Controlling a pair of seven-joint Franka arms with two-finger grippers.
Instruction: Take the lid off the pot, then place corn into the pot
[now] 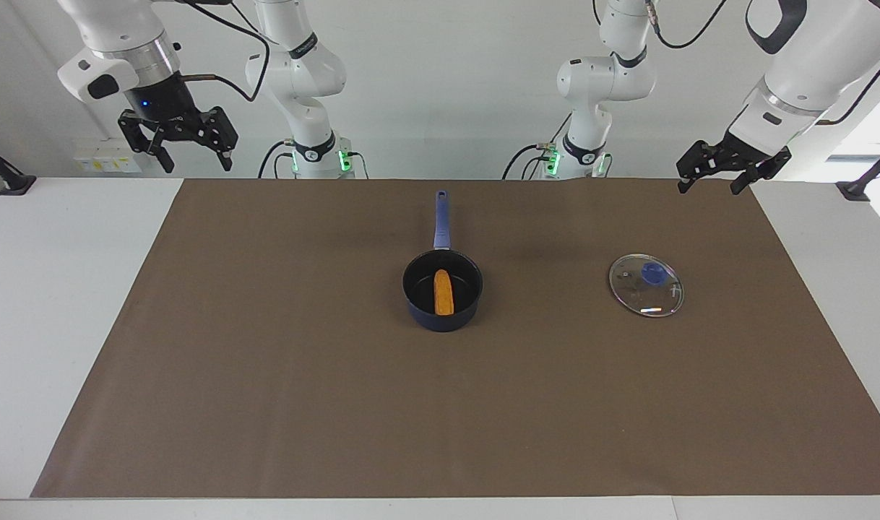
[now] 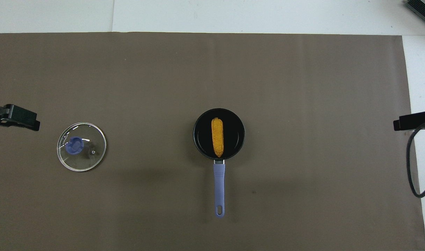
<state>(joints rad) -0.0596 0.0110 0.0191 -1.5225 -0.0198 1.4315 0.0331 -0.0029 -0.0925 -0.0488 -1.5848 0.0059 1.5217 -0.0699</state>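
Note:
The dark blue pot (image 1: 443, 319) stands uncovered in the middle of the brown mat, its long handle (image 1: 441, 220) pointing toward the robots. The orange-yellow corn (image 1: 444, 292) lies inside it, in line with the handle; it also shows in the overhead view (image 2: 217, 137). The glass lid (image 1: 646, 285) with its blue knob lies flat on the mat toward the left arm's end, apart from the pot. My left gripper (image 1: 707, 188) is open and empty, raised over the mat's edge near the lid. My right gripper (image 1: 196, 165) is open and empty, raised over the right arm's end.
The brown mat (image 1: 266, 361) covers most of the white table. Both arm bases stand at the robots' edge of the table. A black cable (image 2: 413, 167) hangs by the right gripper at the mat's edge.

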